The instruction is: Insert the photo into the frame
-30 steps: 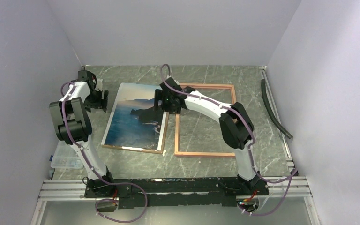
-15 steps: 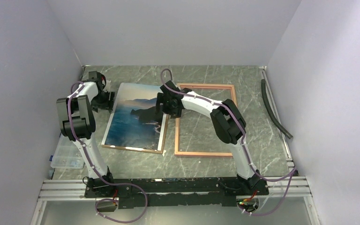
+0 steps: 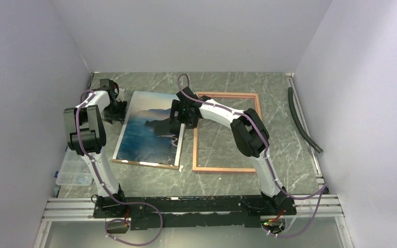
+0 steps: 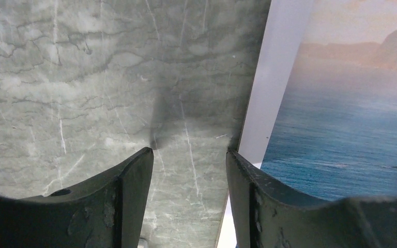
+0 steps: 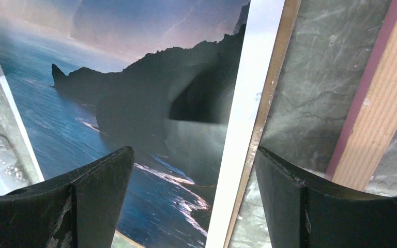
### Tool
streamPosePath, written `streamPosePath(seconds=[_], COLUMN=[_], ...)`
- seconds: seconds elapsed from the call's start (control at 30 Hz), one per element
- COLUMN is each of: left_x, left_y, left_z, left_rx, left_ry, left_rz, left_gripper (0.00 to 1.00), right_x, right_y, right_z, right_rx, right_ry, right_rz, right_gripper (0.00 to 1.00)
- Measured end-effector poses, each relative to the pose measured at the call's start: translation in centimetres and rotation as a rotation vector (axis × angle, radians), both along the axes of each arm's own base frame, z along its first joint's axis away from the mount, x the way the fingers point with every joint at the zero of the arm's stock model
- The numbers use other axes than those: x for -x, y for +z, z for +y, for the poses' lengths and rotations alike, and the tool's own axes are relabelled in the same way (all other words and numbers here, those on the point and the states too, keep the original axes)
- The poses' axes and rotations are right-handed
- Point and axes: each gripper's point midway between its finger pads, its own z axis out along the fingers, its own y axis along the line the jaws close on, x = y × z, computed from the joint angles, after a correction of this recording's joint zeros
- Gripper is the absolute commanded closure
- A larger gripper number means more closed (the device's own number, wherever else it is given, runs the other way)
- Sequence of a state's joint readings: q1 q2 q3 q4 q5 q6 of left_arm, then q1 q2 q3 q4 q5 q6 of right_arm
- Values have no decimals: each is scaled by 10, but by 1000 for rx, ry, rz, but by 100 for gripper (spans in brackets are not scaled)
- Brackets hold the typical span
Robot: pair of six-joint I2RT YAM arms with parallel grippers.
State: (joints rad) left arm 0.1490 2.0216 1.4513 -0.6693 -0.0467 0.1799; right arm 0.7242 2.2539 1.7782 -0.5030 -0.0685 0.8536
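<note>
The photo, a blue coastal print, lies face up on a brown backing board left of centre. The frame lies flat to its right, wood-brown side up. My left gripper is open and low at the photo's upper left edge. In the left wrist view its right finger touches the photo's white border. My right gripper is open over the photo's right edge. In the right wrist view it straddles the photo and the board's edge, with the frame's bar just right.
A clear plastic box sits at the table's left near edge. A black hose lies along the right wall. A metal rail carries both arm bases at the near edge. Grey walls close in three sides.
My left gripper has swung right and down to the photo's left edge. My right gripper has come down over the photo's right edge. Photo and frame have not moved.
</note>
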Motion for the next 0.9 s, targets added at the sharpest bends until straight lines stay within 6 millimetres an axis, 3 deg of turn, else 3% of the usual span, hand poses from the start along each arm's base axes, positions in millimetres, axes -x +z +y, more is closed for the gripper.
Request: streamPosePath(seconds=[0.37, 0.9], left_x=[0, 0], left_y=[-2, -2], left_z=[-9, -14], left_rx=[32, 21], left_ry=[-20, -49], left_rz=[-2, -7], left_gripper=[60, 66], right_x=[-8, 3], right_y=[4, 32], right_z=[2, 4], right_rx=[-84, -146], right_ry=[-7, 30], right_rz=[19, -5], right_gripper=[12, 13])
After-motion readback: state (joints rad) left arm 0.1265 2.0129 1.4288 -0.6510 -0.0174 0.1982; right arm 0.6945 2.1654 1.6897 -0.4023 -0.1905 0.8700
